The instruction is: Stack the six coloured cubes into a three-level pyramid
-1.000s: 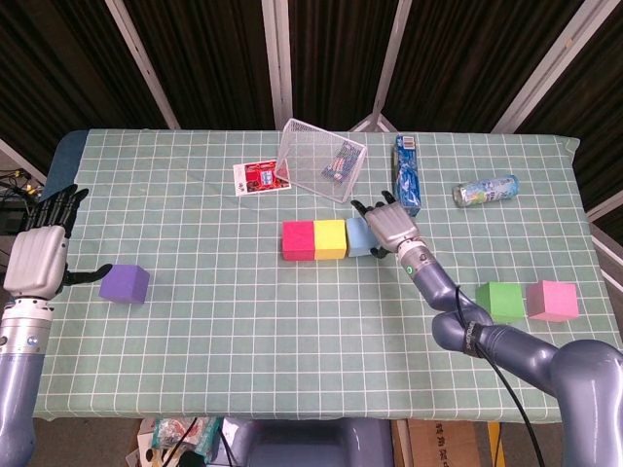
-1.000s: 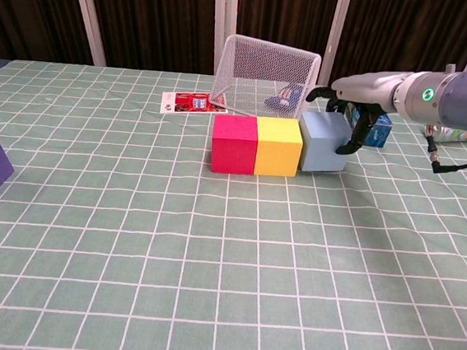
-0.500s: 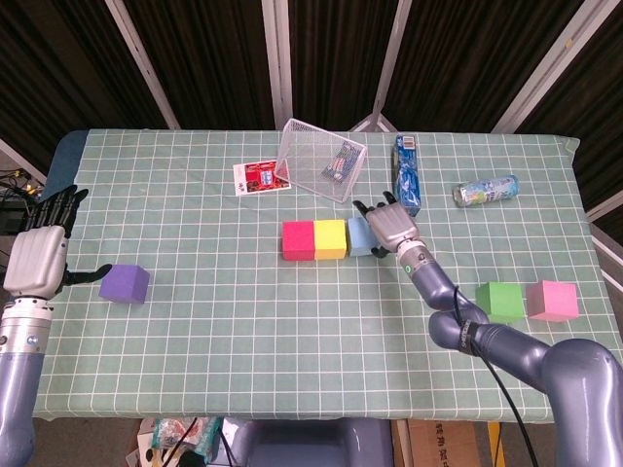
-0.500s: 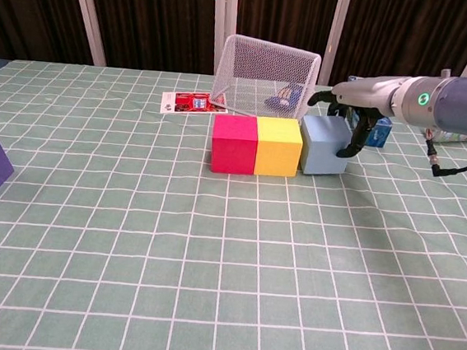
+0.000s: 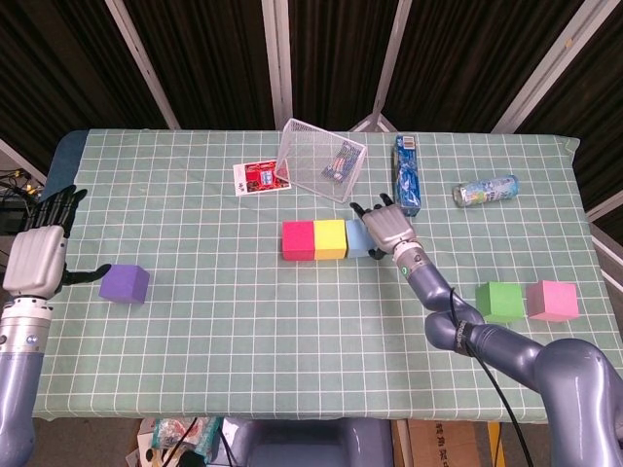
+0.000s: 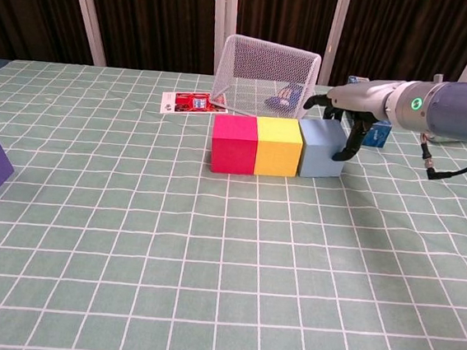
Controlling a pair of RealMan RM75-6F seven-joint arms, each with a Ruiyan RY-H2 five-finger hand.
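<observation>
Fingers (image 6: 345, 146) curled down over the light blue cube (image 6: 319, 148), right hand (image 5: 386, 226) gripping its far and right sides. Blue cube flush against the yellow cube (image 6: 278, 146), itself beside the red cube (image 6: 234, 144) — one row on the table (image 5: 243, 331). Green cube (image 5: 500, 301) and pink cube (image 5: 552, 300) near the right edge. Left hand (image 5: 39, 253) open, fingers apart — just beside the purple cube (image 5: 124, 282).

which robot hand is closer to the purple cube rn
Left. The left robot hand hangs just beside the purple cube, not touching it. The right robot hand is far across the table, at the light blue cube.
</observation>
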